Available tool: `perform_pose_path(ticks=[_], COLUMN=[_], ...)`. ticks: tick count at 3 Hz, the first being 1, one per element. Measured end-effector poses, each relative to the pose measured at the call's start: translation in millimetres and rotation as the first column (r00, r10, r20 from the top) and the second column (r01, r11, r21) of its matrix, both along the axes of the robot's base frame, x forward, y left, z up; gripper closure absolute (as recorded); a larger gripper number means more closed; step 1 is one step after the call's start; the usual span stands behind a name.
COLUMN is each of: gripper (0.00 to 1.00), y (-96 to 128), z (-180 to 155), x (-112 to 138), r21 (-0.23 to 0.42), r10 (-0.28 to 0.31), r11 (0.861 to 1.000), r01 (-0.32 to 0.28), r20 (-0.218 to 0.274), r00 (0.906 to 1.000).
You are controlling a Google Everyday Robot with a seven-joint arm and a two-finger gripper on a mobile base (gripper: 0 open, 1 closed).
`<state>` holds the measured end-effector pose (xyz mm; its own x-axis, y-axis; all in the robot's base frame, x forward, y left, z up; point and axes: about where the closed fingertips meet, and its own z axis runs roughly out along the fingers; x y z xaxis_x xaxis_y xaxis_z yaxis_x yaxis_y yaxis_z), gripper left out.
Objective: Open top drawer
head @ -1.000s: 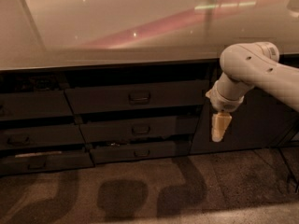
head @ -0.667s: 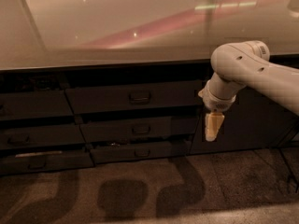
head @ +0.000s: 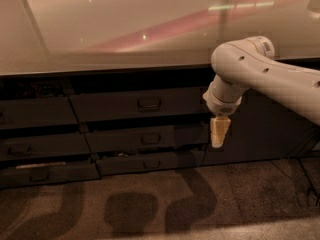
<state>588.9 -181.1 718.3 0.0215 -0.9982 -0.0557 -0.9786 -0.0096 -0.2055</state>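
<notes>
The gripper (head: 218, 133) is seen as a cream-coloured, tapering piece pointing straight down from the white wrist. Whether it is open or closed cannot be told. Nothing is seen held in it. It is carried by a white arm (head: 270, 76) that enters from the right edge and bends down at a rounded joint.

In the picture the gripper is placed over the right end of the middle drawer (head: 115, 140), just below the lower right corner of the top drawer (head: 110, 105). The wrist above it is overlapped with the right end of the top drawer's front. Contact with either front cannot be made out.

The top drawer is found directly under the countertop (head: 125, 29), as the widest dark front of the middle column. Its small loop handle (head: 149, 104) is set at the centre, well apart from the gripper and to its left. Whether the drawer is fully shut cannot be judged.

Beneath the middle drawer a lowest drawer (head: 125, 162) is seen, with a like handle. A further column of left drawers (head: 35, 113) is set beside these. A dark cabinet door (head: 265, 134) is seen behind the arm on the right.

The countertop is pale and glossy, and streaks of light are reflected in it. Rounded shadows (head: 130, 214) are cast on the speckled floor (head: 250, 194) below.
</notes>
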Motion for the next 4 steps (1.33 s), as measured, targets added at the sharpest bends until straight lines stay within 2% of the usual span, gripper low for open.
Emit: perform_pose_path(ticks=[1,2,3,4], gripper=[0.0,0.0,0.0,0.0], y=[-0.8,-3.7,-10.4,-7.1], z=[-2.1,-4.3,-4.3,-2.2], x=[-0.7,-0.5,-2.1,-0.5], r21=[0.024,0.118,0.28,0.292], r10=[0.014,0.065,0.135,0.177], r11=[1.0,0.991,0.952,0.941], r01=[-0.013,-0.063,-0.124,-0.17], r20=[-0.008,-0.016,-0.018,0.002], r00=[0.9999,0.9977,0.9907,0.9841])
